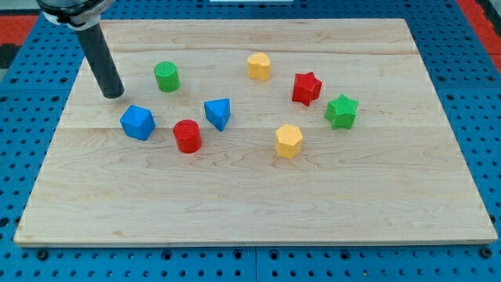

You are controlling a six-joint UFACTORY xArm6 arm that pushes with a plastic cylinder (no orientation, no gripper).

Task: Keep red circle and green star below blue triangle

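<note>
The red circle [187, 135] lies left of the board's middle, just below and left of the blue triangle [218, 113]. The green star [341, 111] lies toward the view's right, at about the same height as the blue triangle. My tip [113, 94] rests on the board at the upper left, above and left of a blue cube [138, 122] and left of a green circle [167, 77]. The tip touches no block.
A yellow block [259, 66] sits near the top middle, a red star [307, 88] right of it, and a yellow hexagon [288, 141] below the middle. The wooden board [250, 211] lies on a blue pegboard.
</note>
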